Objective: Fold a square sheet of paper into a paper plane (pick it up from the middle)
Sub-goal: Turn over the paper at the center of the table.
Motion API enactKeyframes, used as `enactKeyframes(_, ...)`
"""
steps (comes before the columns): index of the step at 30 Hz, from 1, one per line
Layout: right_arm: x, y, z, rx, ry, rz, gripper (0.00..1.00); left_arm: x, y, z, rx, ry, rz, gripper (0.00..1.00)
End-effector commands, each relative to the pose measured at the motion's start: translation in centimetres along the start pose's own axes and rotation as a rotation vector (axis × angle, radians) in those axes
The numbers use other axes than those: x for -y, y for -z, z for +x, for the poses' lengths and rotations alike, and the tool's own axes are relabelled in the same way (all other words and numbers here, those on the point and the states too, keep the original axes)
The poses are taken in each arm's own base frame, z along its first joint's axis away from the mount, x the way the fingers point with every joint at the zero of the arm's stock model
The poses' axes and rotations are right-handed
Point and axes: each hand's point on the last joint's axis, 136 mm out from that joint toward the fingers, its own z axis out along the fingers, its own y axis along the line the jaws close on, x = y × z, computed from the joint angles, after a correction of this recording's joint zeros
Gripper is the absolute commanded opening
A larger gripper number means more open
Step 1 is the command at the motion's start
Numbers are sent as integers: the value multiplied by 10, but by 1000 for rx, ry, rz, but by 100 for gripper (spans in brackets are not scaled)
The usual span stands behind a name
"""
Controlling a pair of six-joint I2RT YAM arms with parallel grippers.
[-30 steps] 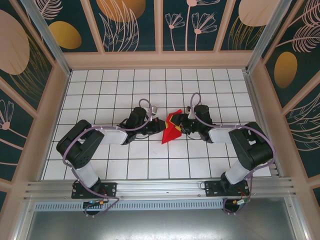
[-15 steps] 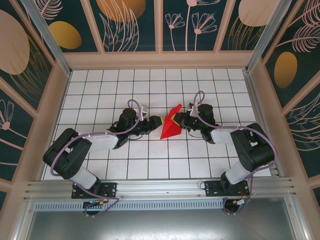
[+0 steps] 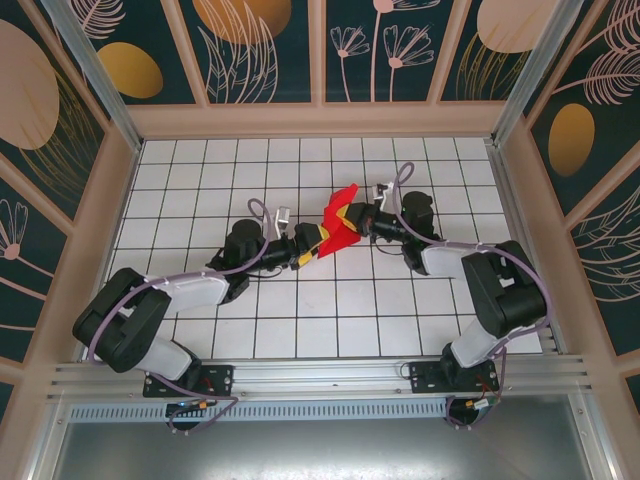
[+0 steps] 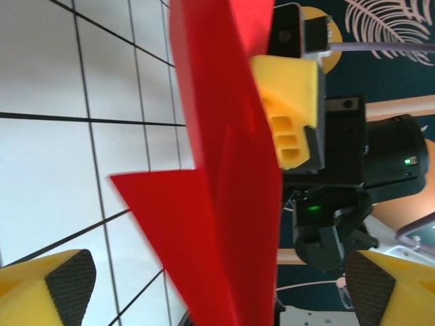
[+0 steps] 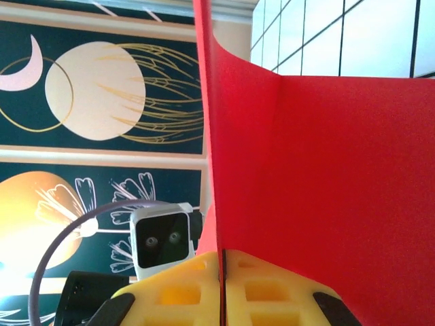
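A: Wrist view, right gripper. The two yellow fingers are pressed flat together with a thin red edge pinched in the seam. They are matt moulded plastic with squarish recesses.

B: Agreed, it is clamped on the paper plane. From the seam the paper rises as a sharp, straight crease. One smooth flap spreads to the right, plain and bright red.

A: On the left gripper the fingers stand wide apart. The dark pads have a fine cross-hatched grain. They are set in yellow wedges, one at each lower corner of its wrist view.

B: The paper runs down between them, clear of both pads. It shows a long fold line and a pointed triangular wing jutting left, the wing's edge a little blurred. Higher up, a blocky yellow finger of the right gripper lies against the paper.

A: From above, the plane sits over the middle of the table, tilted, between the two gripper tips. The left gripper is at its lower-left end and the right gripper at its right side. Whether it touches the tiles, cannot tell.

B: The table is white square tiles with thin dark grid lines. It has a pale wooden frame around it. The wall panels are dark teal with gold discs and pale leaf outlines. A lilac cable arcs in front of the panels.
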Motion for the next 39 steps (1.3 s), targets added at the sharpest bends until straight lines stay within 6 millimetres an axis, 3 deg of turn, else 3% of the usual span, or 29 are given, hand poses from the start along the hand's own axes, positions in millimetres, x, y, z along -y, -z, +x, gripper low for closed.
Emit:
enactKeyframes(1, -22, -9, 7, -60, 33, -75, 8, 29, -7, -6, -15, -48, 93, 93)
enactKeyframes(10, -28, -13, 15, -91, 8, -115, 9, 38, -6, -11, 9, -52, 138, 68)
enactKeyframes(16, -21, -12, 17, -97, 13, -79, 13, 32, -7, -16, 32, -79, 93, 42)
enactKeyframes(21, -12, -7, 15, -79, 20, -19, 27, 23, -8, -18, 37, -100, 35, 22)
enactKeyframes(25, -4, 6, 3, -21, 39, 57, 45, 12, -8, -20, 45, -131, -40, 14)
enactKeyframes(31, 25, 40, -25, 144, 112, 361, 60, -27, 4, -29, 56, -226, -337, 12)
enactKeyframes(35, 38, 69, -38, 250, 172, 559, 66, -60, 37, -50, 94, -352, -687, 13)
enactKeyframes(39, 45, 90, -44, 322, 203, 666, 68, -74, 71, -74, 138, -450, -973, 12)
